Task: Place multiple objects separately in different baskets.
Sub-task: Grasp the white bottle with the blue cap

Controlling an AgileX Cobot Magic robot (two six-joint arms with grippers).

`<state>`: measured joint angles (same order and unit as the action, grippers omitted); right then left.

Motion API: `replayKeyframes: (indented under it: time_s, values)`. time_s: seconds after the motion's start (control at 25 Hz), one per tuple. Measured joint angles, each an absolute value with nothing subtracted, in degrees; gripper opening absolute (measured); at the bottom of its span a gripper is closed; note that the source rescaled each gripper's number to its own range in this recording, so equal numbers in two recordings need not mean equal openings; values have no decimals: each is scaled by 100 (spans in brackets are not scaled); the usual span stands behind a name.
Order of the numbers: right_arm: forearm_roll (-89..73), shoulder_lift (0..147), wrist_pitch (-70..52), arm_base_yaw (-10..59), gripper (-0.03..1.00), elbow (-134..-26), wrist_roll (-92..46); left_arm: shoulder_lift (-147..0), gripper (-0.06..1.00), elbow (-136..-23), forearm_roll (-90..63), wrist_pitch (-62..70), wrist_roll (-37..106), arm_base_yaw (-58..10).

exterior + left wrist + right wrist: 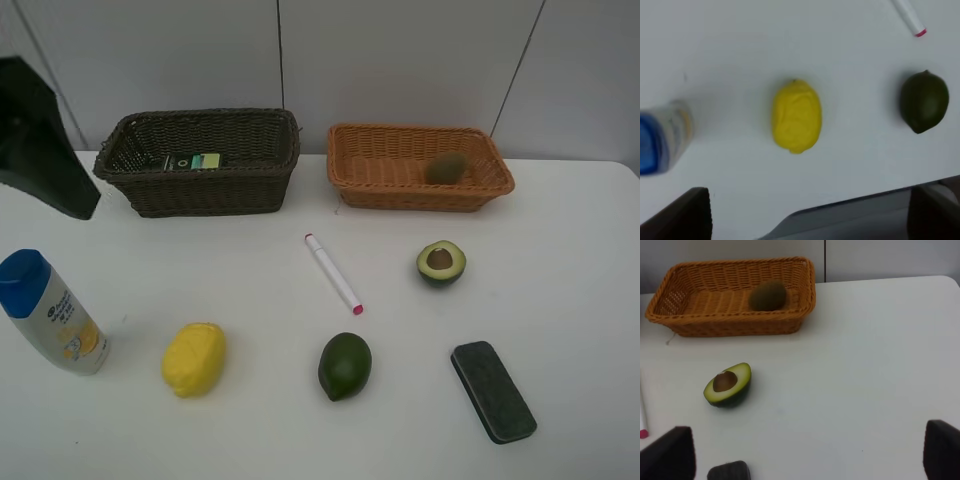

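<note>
brown kiwi (768,295) in orange-tan basket (670,320), table (580,300) far edge; left gripper (807,200), right gripper (810,440): fingers wide, nothing held.

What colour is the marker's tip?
Pink, on the white marker; clearest in the left wrist view.

I'm seeing the dark brown wicker basket (210,192) sitting back left, holding the dark green box (190,161). The orange-tan wicker basket (400,196) to its right is holding the brown kiwi (446,168). The pink-tipped white marker (333,273) is lying in the middle, with the halved avocado (441,263) on its right. In front, left to right: blue-capped white bottle (50,312), yellow lemon (194,359), whole green avocado (345,366), dark eraser block (493,390).
</note>
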<state>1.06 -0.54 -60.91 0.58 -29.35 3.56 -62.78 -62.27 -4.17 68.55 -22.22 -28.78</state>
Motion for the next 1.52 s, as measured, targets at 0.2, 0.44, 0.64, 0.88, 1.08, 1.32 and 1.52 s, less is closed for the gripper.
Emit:
replayKeyframes:
  time_s: [0.2,0.44,0.64,0.88,1.08,1.32,1.52]
  values:
    - [106,-54,-6091,58,100,-2935,356,-5445,99,-5358,0,6855,-2570,-2878]
    - [106,-54,-6091,58,100,-2935,356,-5393,99,-5008,806,6855,-2586,-2852]
    - [106,-54,-6091,58,100,-2935,356,-5595,99,-5008,1079,6849,-2336,-2383]
    - [106,-54,-6091,58,100,-2935,356,-6630,99,-5008,773,6852,-1702,-1878]
    - [106,-54,-6091,58,100,-2935,356,-7317,99,-5008,761,6820,-1631,-1697]
    - [106,-54,-6091,58,100,-2935,356,-7844,99,-5008,671,6562,-1593,-1692]
    - [106,-54,-6091,58,100,-2935,356,-8249,99,-5008,537,6255,-1582,-1680]
